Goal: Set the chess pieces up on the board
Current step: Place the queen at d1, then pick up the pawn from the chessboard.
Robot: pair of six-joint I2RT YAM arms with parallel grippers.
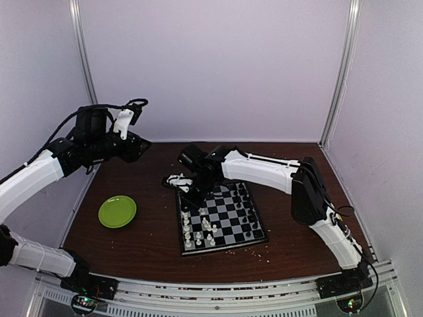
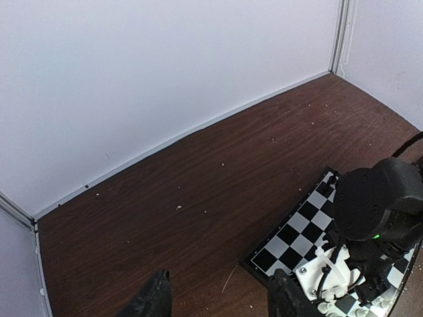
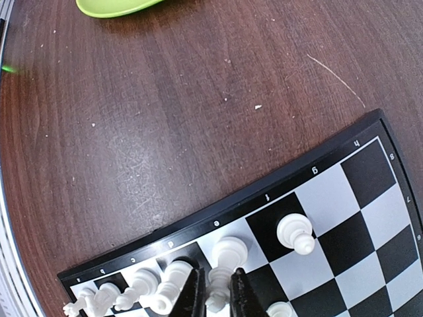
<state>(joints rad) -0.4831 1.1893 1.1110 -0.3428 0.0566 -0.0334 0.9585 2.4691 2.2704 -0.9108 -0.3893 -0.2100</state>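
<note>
Left fingers: the left arm's black fingers (image 2: 221, 300) are spread wide and hold nothing. They sit at the bottom edge of the left wrist frame, and the arm is raised at the upper left of the overhead frame.
Plate: the round lime-green plate (image 1: 117, 211) lies on the dark brown wood-grain counter (image 1: 145, 244), left of centre and well apart from the board.
Board: the small square black-and-grey checked chessboard (image 1: 221, 214) sits at the centre of the overhead frame.
Chessmen: the tiny white chess pieces (image 1: 197, 231) stand mostly along its left side, and the tiny black chess pieces (image 1: 248, 208) along its right.
Right fingers: the right arm's black fingers (image 3: 215, 297), at the bottom centre of the right wrist frame, are almost closed on one small white plastic chessman (image 3: 225, 261) in the board's edge row.
Neighbours: other white pieces stand close by on the held piece's left, and a lone one stands a square to its right.
Step in hand: probably seating this piece on its back-row square.
Doing it well: keep the piece upright and centred on its square, and set its base flat before opening. Spread the fingers only slightly, then lift straight up so the crowded left neighbours are not knocked.
</note>
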